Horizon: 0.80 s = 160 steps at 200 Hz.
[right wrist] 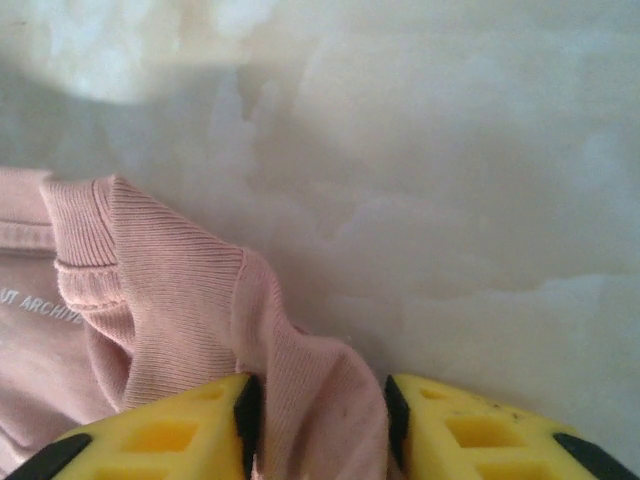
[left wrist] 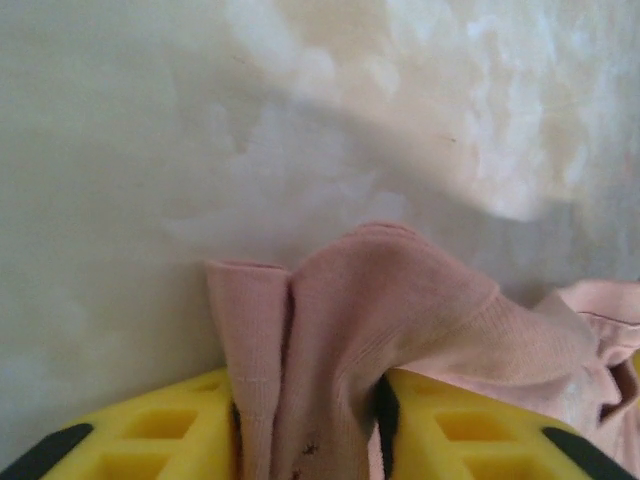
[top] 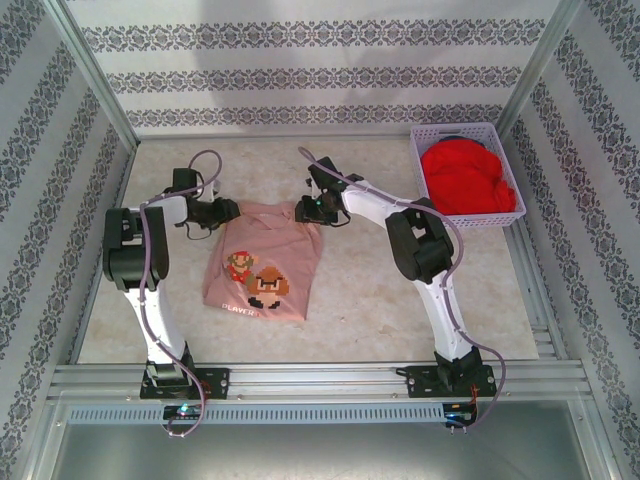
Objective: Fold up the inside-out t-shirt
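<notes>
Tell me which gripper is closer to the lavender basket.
Right. The right gripper grips the t-shirt left of the basket; the left gripper grips it farther left.

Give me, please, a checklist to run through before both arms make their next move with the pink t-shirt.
1. Left hand holds the t-shirt: ok, cloth pinched in it.
2. Right hand holds the t-shirt: ok, plain cloth pinched in it.
3. Both hands on its far edge, one at each end: ok.
4. Each hand holds every layer: cannot tell.
5. Cloth lies flat: not ok, bunched by the hands.
6. Basket with the red garment apart from the t-shirt: ok.
</notes>
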Tool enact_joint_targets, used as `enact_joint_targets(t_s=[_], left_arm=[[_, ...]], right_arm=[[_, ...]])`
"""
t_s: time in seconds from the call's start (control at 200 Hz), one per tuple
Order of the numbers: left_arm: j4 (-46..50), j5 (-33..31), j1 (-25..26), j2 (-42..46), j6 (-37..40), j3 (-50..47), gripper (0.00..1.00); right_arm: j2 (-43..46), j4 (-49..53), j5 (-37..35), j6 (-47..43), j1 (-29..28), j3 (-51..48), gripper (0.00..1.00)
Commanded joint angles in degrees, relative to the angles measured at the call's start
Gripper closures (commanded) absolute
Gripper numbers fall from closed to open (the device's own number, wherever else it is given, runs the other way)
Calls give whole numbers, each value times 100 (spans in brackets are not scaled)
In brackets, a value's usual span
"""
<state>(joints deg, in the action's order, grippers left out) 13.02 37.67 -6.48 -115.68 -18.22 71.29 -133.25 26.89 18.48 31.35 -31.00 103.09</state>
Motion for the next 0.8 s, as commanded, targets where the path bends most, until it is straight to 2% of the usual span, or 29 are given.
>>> enact_joint_targets(t_s=[0.0,0.29,0.365,0.51,0.645,0.794], left_arm=[[131,572,120,-291,22,77,68],[66,897,125,-397,-203,228,88],[15,843,126,-320,-308,234,100],[-494,732,117,-6,-775,-4,100],[-1034,586,121,317,-1164,-328,100],[-1922,780,138,398,-1754,-605,100]], right_arm=[[-227,-54,225,81,-116,140,64],[-264,-315,334,202,-90,176,80],[-210,-351,332,163,-64,202,87],[143,-531,408,33,48,94,100],[639,-655,368,-168,179,-218,100],[966,-965,459,-306,385,-604,100]])
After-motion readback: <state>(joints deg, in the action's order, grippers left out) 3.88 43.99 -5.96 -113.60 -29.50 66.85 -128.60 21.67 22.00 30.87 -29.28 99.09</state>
